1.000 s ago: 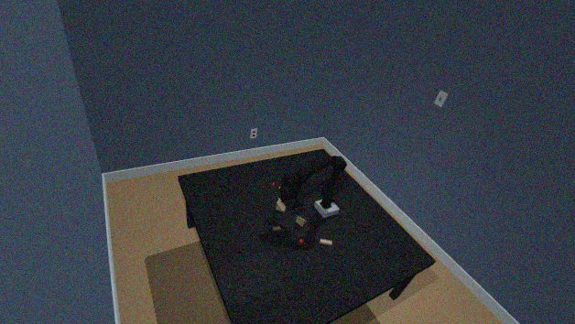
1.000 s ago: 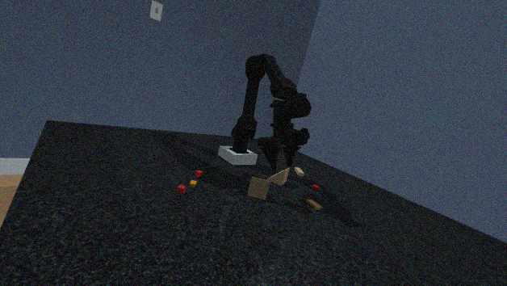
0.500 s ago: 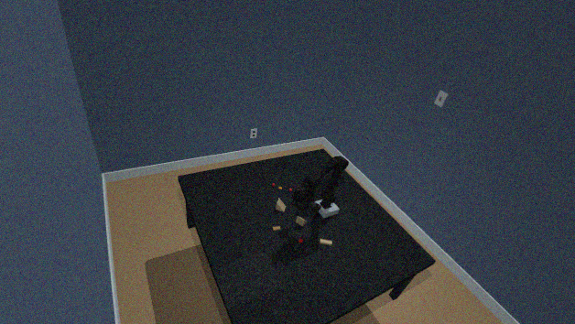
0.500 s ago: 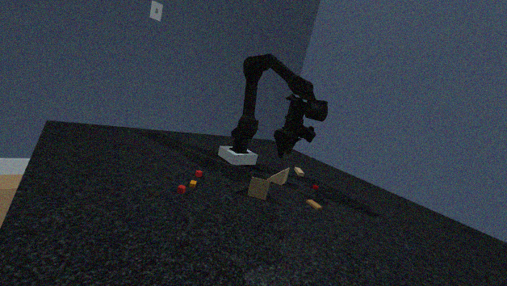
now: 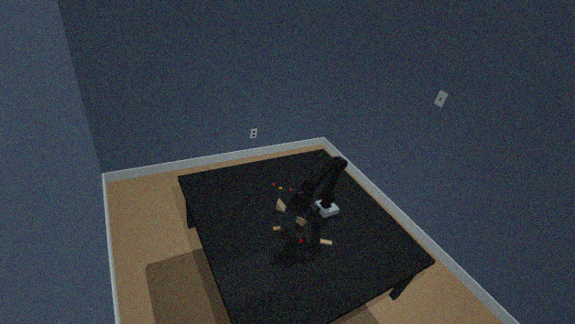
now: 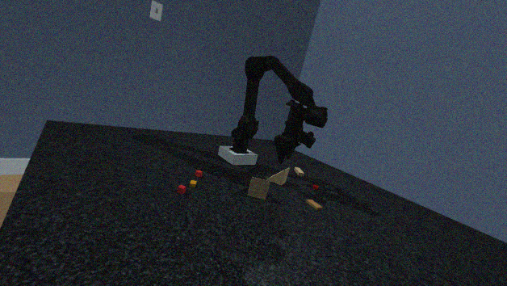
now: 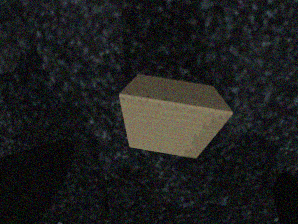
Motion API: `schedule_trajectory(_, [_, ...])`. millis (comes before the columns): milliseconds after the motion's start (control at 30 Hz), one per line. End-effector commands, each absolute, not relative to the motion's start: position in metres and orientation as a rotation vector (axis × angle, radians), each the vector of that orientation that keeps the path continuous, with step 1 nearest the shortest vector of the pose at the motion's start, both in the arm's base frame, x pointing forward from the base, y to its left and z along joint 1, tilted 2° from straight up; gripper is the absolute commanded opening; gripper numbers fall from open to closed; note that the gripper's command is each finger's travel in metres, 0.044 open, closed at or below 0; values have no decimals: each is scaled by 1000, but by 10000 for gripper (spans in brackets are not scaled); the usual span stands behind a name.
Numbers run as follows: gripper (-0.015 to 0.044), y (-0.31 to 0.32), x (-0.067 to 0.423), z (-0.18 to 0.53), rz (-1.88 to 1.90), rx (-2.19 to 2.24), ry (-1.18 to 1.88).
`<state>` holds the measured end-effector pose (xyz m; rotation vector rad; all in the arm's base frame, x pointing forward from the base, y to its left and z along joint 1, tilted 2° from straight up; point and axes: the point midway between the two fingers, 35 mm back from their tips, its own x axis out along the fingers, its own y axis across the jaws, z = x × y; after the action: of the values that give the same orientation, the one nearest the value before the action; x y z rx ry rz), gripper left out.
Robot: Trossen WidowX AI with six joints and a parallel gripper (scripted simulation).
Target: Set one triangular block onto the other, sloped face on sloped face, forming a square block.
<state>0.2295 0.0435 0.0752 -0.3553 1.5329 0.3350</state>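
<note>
One tan triangular block [image 5: 280, 205] [image 6: 258, 188] stands on the black table [image 5: 256, 279] [image 6: 121, 226]. The other tan triangular block [image 5: 300, 221] [image 6: 280, 177] stands a little apart, nearer the arm's base. Their sloped faces do not meet. My gripper [image 6: 281, 161] [image 7: 174, 167] is open and empty. It points down above the table, over the area of the block nearer the base in the exterior view. The wrist view shows one block between and ahead of the dark fingers; which block it is, I cannot tell for certain. The hand is hard to make out in the top view.
Two red cubes [image 5: 274, 184] [image 6: 182, 189] and a yellow cube [image 5: 280, 188] [image 6: 193, 183] lie to one side. A third red cube [image 5: 300, 241] [image 6: 316, 187], a small orange-tan block [image 5: 276, 228] [image 6: 314, 203] and a pale piece [image 5: 326, 242] [image 6: 299, 171] lie on the other.
</note>
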Motion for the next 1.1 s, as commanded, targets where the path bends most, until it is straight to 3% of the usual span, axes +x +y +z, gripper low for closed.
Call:
schedule_trajectory(0, [440, 43, 230, 67, 327, -355, 1539])
schedule_trajectory(1067, [440, 46, 231, 14, 327, -354, 1539])
